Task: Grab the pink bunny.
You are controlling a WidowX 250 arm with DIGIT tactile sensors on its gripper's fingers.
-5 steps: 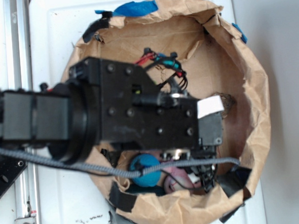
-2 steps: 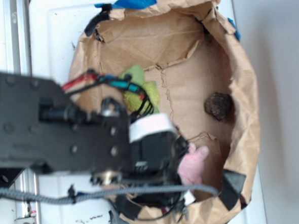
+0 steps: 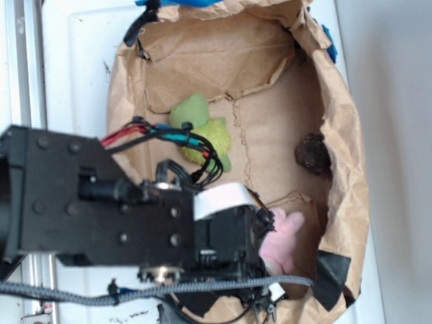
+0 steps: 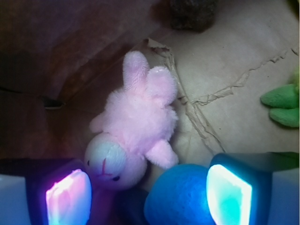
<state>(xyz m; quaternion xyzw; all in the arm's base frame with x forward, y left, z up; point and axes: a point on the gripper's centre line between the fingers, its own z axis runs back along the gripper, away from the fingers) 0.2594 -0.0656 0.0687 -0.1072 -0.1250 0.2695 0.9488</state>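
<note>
The pink bunny (image 4: 133,136) lies on the brown paper, its cream face (image 4: 110,161) turned toward my gripper and its legs pointing away. In the exterior view only its rear part (image 3: 283,239) shows past the gripper body. My gripper (image 4: 149,196) is open, its two pads wide apart. The left pad (image 4: 68,197) is just beside the bunny's face. The right pad (image 4: 227,194) is beside a round teal-blue ball (image 4: 180,197), which lies between the jaws, next to the bunny's head. In the exterior view the gripper's fingertips are hidden under the arm (image 3: 131,211).
A brown paper bag wall (image 3: 344,161) rings the work area. A fuzzy green plush toy (image 3: 203,130) lies left of centre on the bag floor; it also shows in the wrist view (image 4: 281,101). A dark brown lump (image 3: 312,154) sits near the right wall.
The arm has shifted left and toward the front, uncovering the green plush and the dark lump. The paper bag has been pushed narrower. The bunny's rear now shows beside the gripper.
</note>
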